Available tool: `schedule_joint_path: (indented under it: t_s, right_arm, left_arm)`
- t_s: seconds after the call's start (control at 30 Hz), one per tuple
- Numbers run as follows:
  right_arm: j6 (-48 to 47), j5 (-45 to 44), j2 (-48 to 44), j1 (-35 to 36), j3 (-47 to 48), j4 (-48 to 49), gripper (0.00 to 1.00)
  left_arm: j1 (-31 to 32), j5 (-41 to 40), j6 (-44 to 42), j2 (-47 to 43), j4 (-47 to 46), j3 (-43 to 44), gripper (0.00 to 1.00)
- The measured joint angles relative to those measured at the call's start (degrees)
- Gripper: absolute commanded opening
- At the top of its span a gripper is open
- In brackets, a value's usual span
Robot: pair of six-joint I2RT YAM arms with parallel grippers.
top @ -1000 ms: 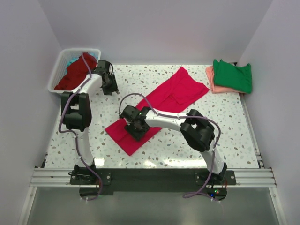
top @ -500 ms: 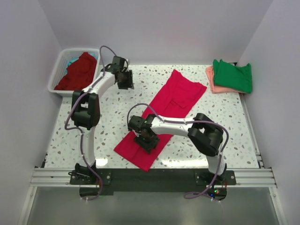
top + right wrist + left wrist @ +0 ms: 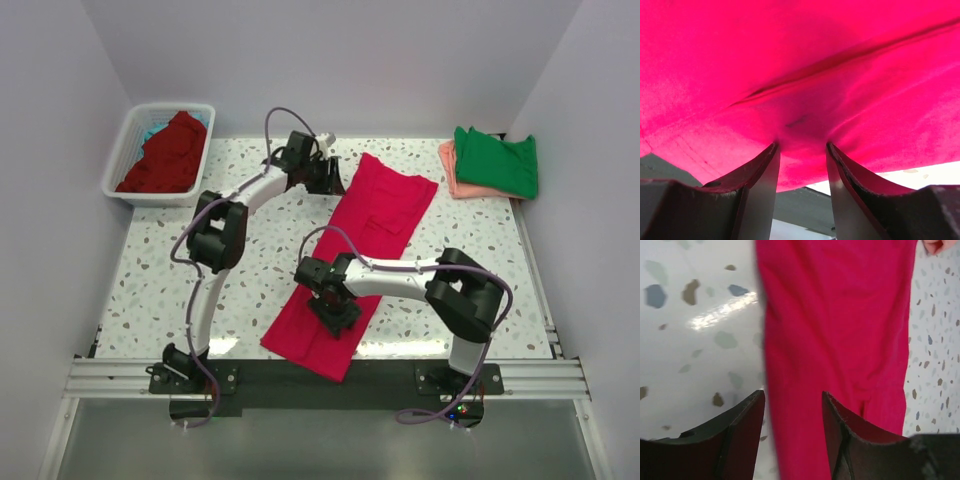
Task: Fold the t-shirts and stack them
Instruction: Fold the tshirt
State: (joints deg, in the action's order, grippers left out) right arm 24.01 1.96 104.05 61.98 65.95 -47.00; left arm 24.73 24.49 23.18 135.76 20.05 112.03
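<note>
The fingers (image 3: 760,185) of the right gripper (image 3: 801,150) rest apart on the crimson-pink t-shirt (image 3: 378,215) near its 6 o'clock end; the left gripper (image 3: 792,410) has its fingers spread apart, gripping nothing, and hangs over the shirt's left edge at the 12 o'clock end; the shirt lies as a long band on the speckled table (image 3: 150,270); at 10 o'clock a white slatted basket (image 3: 122,150) holds a dark red t-shirt (image 3: 165,155) over a teal t-shirt (image 3: 150,130); at 2 o'clock a green t-shirt (image 3: 495,160) sits folded on a salmon-pink t-shirt (image 3: 448,170).
</note>
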Motion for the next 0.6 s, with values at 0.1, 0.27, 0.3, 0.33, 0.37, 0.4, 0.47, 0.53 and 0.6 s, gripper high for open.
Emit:
schedule_joint_path:
  t_s: [0.1, 0.27, 0.3, 0.33, 0.37, 0.4, 0.47, 0.53, 0.6]
  right_arm:
    - [1.66, -1.44, -0.2, 0.09, -0.09, 0.46, 0.48]
    - [3.56, -5.09, -0.52, 0.28, -0.09, 0.74, 0.5]
    - [3.93, -6.05, -0.87, 0.33, -0.15, 0.76, 0.5]
    - [4.31, -6.86, -1.4, 0.35, -0.37, 0.87, 0.51]
    - [4.76, -7.76, -2.23, 0.35, -0.85, 1.03, 0.51]
    - [5.27, -8.68, -3.34, 0.35, -1.49, 1.01, 0.52]
    - [6.45, -10.45, -5.97, 0.35, -2.86, 0.83, 0.52]
    - [7.5, -12.02, -8.46, 0.33, -3.96, 0.66, 0.52]
    - [8.41, -13.33, -10.69, 0.33, -4.76, 0.63, 0.52]
  left_arm:
    - [2.21, 2.36, 1.53, 2.01, -3.21, 0.59, 0.59]
    - [5.92, 4.39, 3.34, 5.81, -6.47, 5.9, 0.63]
    - [6.58, 4.55, 3.43, 6.4, -6.73, 7.26, 0.63]
    - [7.15, 4.59, 3.45, 7.04, -6.75, 8.81, 0.64]
    - [7.67, 4.61, 3.45, 7.8, -6.64, 10.51, 0.64]
    - [8.09, 4.5, 3.43, 8.41, -6.73, 11.85, 0.64]
    - [9.11, 3.87, 3.19, 9.6, -6.69, 14.43, 0.65]
    - [9.94, 2.64, 2.73, 10.23, -6.47, 15.26, 0.65]
    - [10.58, 1.16, 2.38, 10.84, -5.77, 15.28, 0.66]
